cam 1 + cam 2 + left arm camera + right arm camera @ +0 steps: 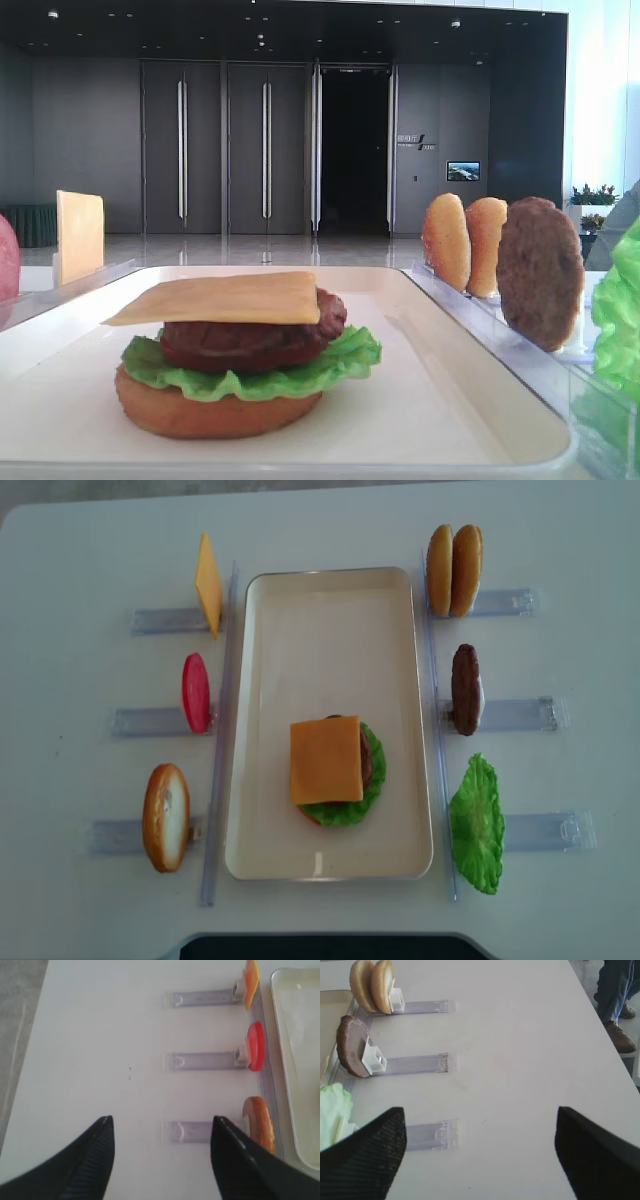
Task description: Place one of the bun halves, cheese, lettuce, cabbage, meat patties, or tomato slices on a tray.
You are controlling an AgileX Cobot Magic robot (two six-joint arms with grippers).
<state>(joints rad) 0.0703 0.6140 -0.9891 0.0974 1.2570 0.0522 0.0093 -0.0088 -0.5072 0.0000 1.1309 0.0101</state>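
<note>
Overhead view: I see the tray (270,680) holding a stack of bun, lettuce (372,780), what looks like a patty, with cheese (325,760) on top. Left gripper (160,1152) and right gripper (480,1152) both hover over bare table, jaws apart, holding nothing
</note>
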